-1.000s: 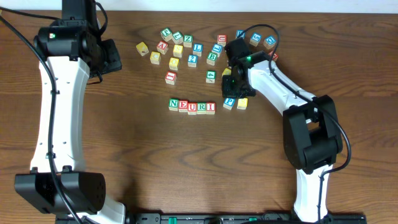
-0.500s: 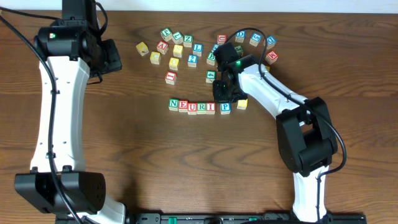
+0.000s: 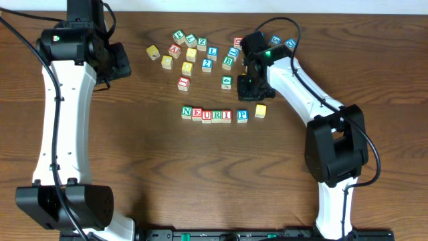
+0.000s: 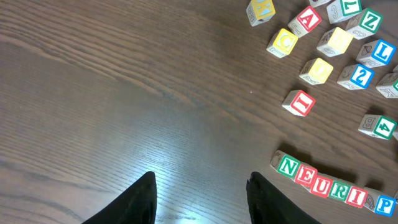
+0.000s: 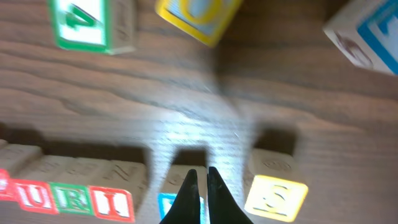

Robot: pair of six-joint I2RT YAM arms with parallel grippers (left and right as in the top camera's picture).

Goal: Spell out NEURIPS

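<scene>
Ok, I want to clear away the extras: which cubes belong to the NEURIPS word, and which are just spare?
In the job: N-E-U-R-I row, P cube, yellow cube.
Spare: Z cube, L cube, A cube, 4 cube, loose I cube.

Through the right wrist everything is smeared. The row [image 5: 68, 199] runs off the left edge. The closed right gripper [image 5: 200, 173] covers most of the P cube [image 5: 166, 202]; the yellow cube's [image 5: 277, 198] letter is soft but reads as an S. The 4 cube [image 5: 87, 22] is clipped at the top. Overhead, the right arm [image 3: 294, 77] partly covers loose cubes [image 3: 275, 40]. From the left wrist, the P cube is cut by the corner.
</scene>
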